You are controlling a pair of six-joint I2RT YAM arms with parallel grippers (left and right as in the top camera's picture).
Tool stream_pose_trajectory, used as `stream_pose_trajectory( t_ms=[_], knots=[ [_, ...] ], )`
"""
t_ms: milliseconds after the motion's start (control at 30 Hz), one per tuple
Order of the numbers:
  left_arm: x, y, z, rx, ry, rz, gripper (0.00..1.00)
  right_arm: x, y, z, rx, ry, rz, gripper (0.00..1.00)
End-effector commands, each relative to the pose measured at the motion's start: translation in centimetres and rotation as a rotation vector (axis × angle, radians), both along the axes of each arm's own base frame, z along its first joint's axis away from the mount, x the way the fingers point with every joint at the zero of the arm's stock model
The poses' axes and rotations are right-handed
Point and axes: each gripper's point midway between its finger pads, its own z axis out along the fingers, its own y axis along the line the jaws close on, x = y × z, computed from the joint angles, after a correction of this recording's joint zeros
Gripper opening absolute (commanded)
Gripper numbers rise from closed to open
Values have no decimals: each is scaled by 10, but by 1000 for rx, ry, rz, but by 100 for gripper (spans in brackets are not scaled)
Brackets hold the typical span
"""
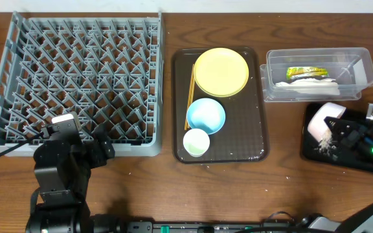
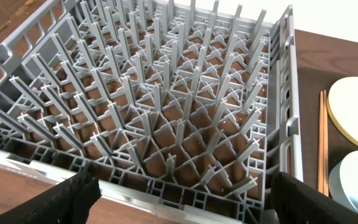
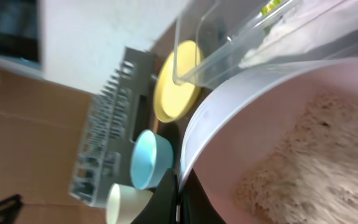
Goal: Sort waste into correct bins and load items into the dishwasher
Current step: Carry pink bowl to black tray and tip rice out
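Right now my right hand (image 1: pixel 339 127) is pinched on the rim of the white bowl (image 1: pixel 320 118), which is tipped over the black tray (image 1: pixel 308 153) with rice (image 1: pixel 325 144) scattered beneath. The bowl looks light but rigid and slick, so a deep hold on the rim seems safest. My left hand (image 2: pixel 184 182) hangs spread wide at the rack's (image 2: pixel 166 93) near wall — holding nothing.

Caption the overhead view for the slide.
Right gripper holds white bowl tipped over black tray, rice scraps below; left gripper hovers at rack.
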Motion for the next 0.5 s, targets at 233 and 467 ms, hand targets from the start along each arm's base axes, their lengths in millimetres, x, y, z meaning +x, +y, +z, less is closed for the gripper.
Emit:
stream_pose_trajectory(
  t_ms=[233, 467],
  knots=[
    [0, -1, 6, -7, -17, -3, 91, 9, -7, 1, 301, -150, 24, 1],
    [0, -1, 6, -7, -17, -3, 91, 9, -7, -5, 312, -140, 23, 1]
  ],
)
